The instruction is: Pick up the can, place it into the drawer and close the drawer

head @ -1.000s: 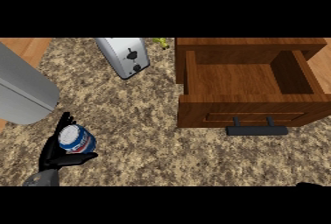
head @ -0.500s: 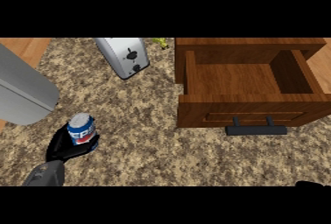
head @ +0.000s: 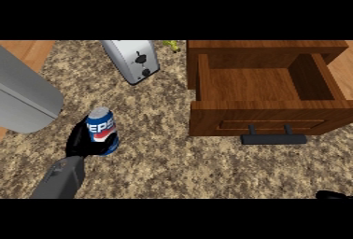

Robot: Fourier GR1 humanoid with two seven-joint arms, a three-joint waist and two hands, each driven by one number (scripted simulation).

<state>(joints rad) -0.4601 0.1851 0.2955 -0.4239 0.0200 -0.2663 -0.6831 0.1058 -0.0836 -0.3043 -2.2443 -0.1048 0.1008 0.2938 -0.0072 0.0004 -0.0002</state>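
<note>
A blue, red and white Pepsi can stands upright at the left of the speckled counter, with my left hand curled round its lower left side. The wooden drawer sits pulled open at the right, its inside bare, with a black handle on its front. The can is well to the left of the drawer. Only a dark sliver of my right hand shows at the lower right corner.
A silver toaster stands at the back, between the can and the drawer. A large grey appliance fills the left edge. Something small and green lies just right of the toaster.
My left hand has carried the can up the view and to the right, toward the middle of the counter. The drawer and toaster have not moved.
</note>
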